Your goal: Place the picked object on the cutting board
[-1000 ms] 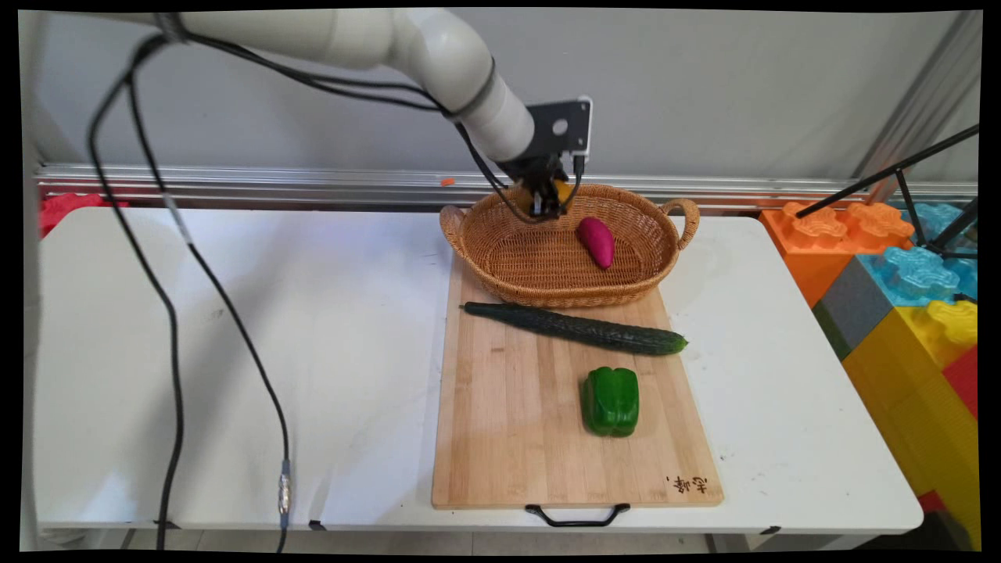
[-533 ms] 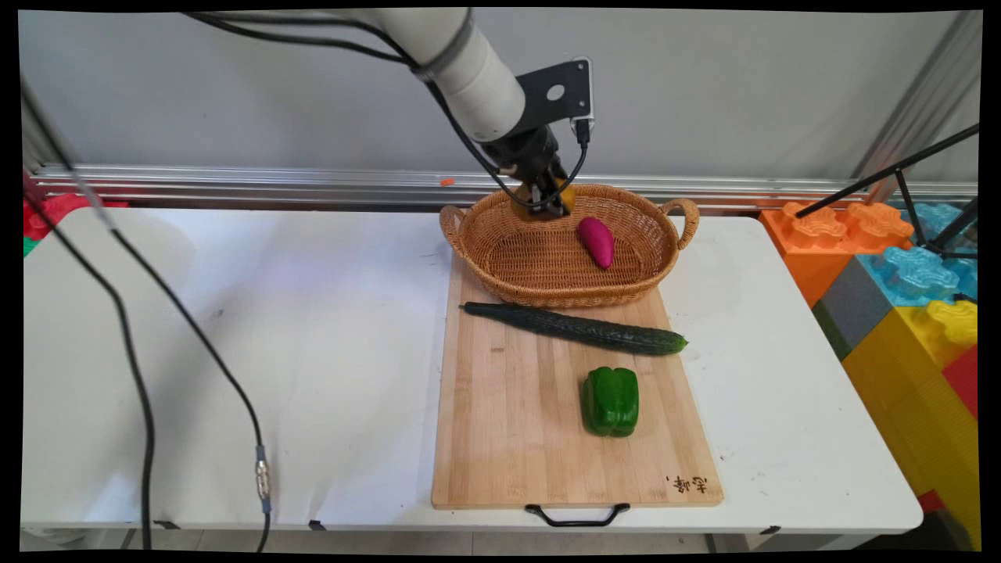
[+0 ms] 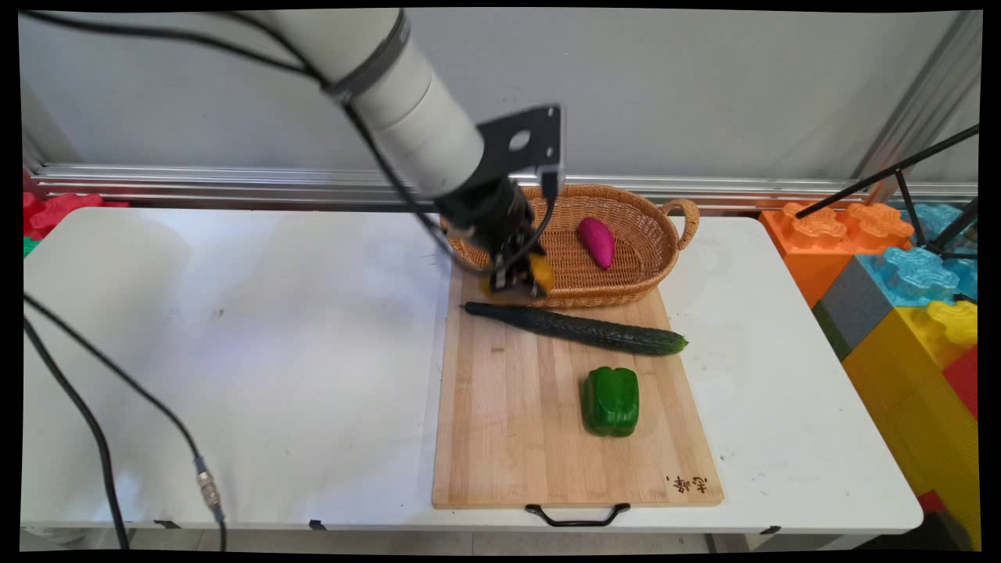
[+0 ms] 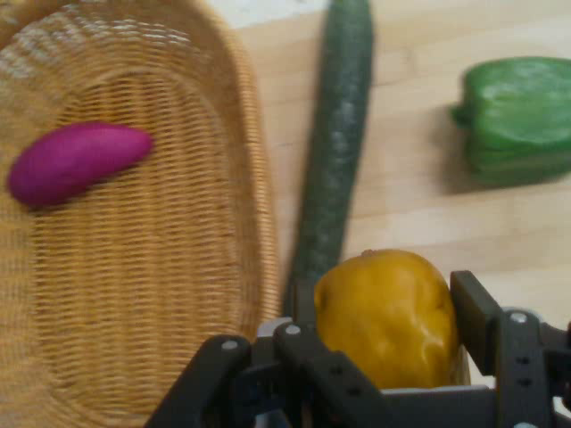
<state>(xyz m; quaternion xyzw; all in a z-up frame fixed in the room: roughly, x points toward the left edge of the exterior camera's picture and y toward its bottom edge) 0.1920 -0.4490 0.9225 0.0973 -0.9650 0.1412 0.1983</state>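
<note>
Yellow pepper: we find it clamped between the two fingers of the pincer, which is closed on its sides. In the main view the pincer holds it in the air over the near left rim of the wicker basket, above the far left end of the cutting board. In the hand view the pepper fills the space between the fingers, with the board showing beyond it.

We note a purple sweet potato lying inside the basket, toward its right half, apart from the pincer. The basket stands on the far end of the board. A long cucumber lies across the board just in front of the basket, its left tip close under the held pepper. A green bell pepper rests on the board nearer the camera, apart from the cucumber. The board lies on the white tabletop. Large coloured building blocks stand beside the tabletop's right end.
</note>
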